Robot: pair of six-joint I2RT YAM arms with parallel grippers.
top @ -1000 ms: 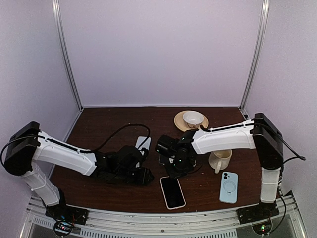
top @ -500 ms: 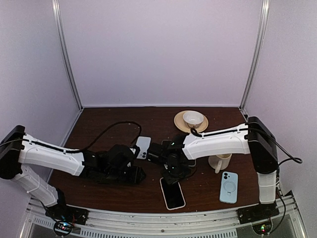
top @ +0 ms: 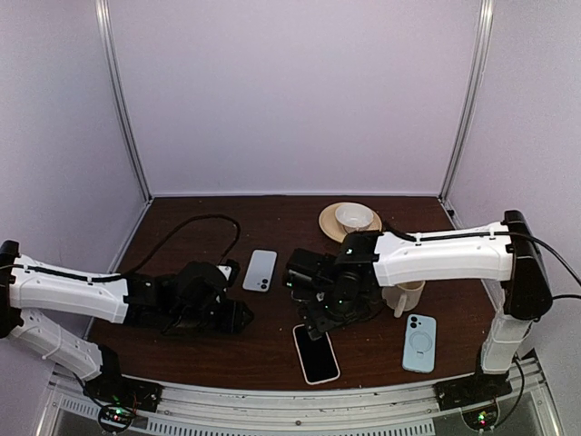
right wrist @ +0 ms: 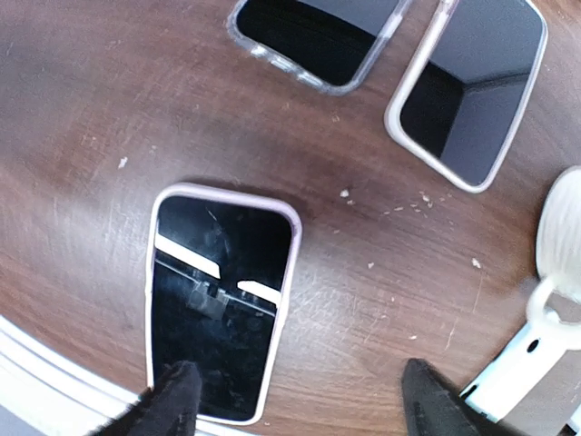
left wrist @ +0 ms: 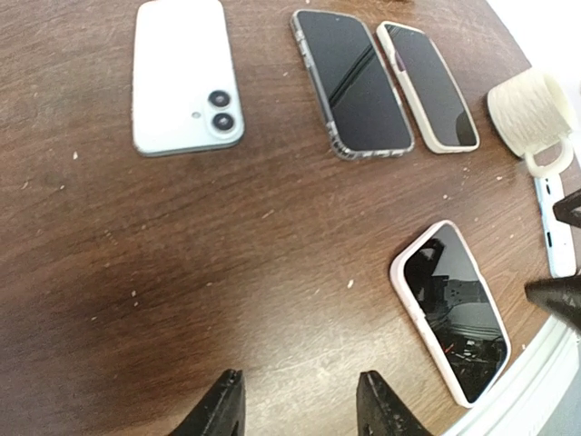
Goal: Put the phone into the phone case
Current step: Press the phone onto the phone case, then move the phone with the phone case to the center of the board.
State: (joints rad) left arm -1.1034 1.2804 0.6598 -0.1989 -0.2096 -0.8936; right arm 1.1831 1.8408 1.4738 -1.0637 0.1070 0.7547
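Top external view, read from left to right: the left gripper rests low over the table, fingers partly apart with only bare wood between them, holding nothing. Just ahead of it a white phone lies uncased, camera side up. Next come a clear-cased phone and a beige-cased phone, side by side and screen up.

The phone lies near the front edge of the table, screen up, inside the pink case. The case rim shows along both long sides and around the far corners (the near end is partly hidden behind a finger). The right gripper hovers directly above it, fingers spread wide, touching neither phone nor case.

Further right stand a mug, close beside the right gripper, and a light blue phone, clear of both grippers.

Status, as a judgement: insertion appears complete, since the phone sits level in the case. Remaining items: confirm that the hidden near corners are seated, then withdraw both arms
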